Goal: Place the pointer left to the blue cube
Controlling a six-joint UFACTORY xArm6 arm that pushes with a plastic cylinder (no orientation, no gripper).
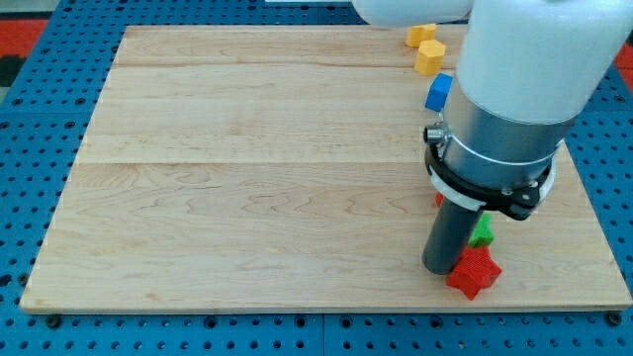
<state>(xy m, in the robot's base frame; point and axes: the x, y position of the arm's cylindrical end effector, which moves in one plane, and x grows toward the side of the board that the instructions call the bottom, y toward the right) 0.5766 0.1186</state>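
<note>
- Two yellow blocks [425,47], one blue cube [439,92], one green block [481,232], one red star block [473,272].
- No jaws: a bare rod; my tip [441,269] touches the star's left, well below the cube.
- Wooden board [247,178] lies open leftward of the cube.

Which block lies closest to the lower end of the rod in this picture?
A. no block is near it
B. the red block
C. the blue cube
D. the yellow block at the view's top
B: my tip stands right beside the red block, near the view's bottom, while the blue cube lies far above, toward the view's top.
</note>
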